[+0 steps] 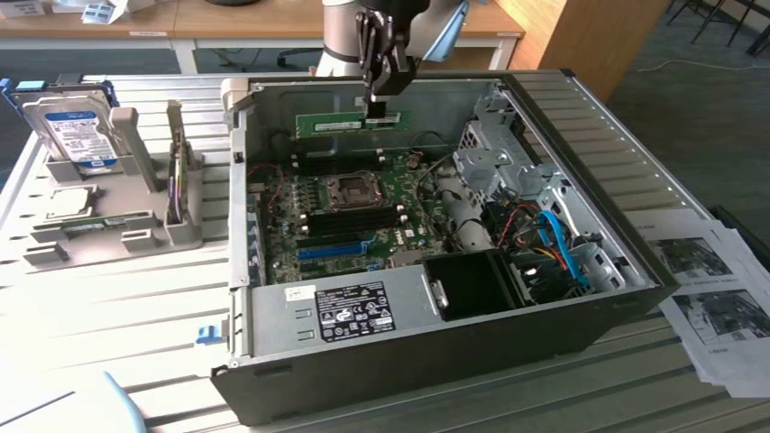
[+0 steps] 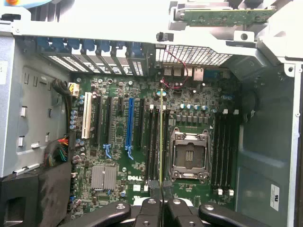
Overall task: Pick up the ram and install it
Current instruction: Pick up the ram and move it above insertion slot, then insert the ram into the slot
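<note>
Slatted desk (image 1: 144, 298): open PC case (image 1: 361, 311) w/ mobo (image 1: 349, 212) inside. I see the tool (image 1: 377, 113) clamped on the ram (image 1: 352, 122) above it. Grey rack (image 1: 72, 248) holds HDD (image 1: 72, 131).

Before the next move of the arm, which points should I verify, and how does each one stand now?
1. The gripper holds the ram: ok.
2. The ram hangs over the open case: ok.
3. The ram runs parallel to the black slots: ok.
4. Nothing lies across the slots: ok.
5. The ram is exactly over one slot: cannot tell.
6. The ram is turned the right way round: cannot tell.
</note>
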